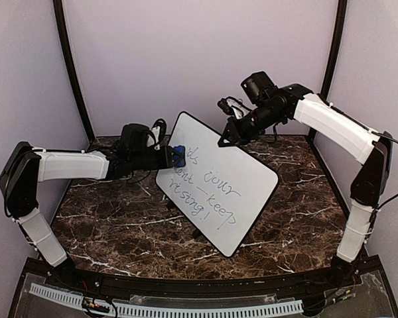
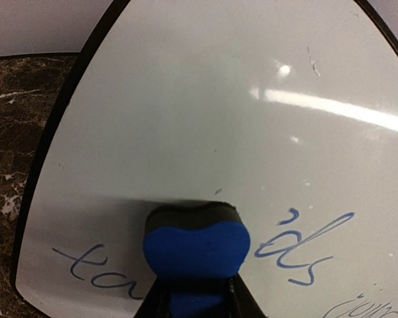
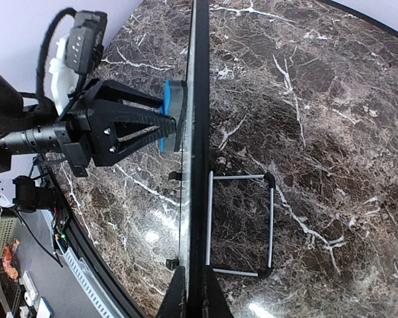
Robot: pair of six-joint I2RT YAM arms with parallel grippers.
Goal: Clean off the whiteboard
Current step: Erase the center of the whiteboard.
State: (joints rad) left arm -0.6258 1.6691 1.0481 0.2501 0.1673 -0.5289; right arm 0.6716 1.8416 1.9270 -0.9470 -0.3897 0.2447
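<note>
whiteboard (image 1: 245,185), large, flat, white, black-edged, stiff, probably light: right pincer (image 1: 227,141) nips its rim; left pincer (image 1: 176,157) squeezes soft blue eraser block (image 2: 196,250) ahead.

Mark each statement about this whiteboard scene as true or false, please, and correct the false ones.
1. The left claw presses a blue eraser against the whiteboard. True.
2. The whiteboard lies flat. False: it stands tilted, propped on a wire stand.
3. The right claw is closed on the whiteboard's top edge. True.
4. The whiteboard is already wiped clean. False: handwriting remains across much of it.
</note>
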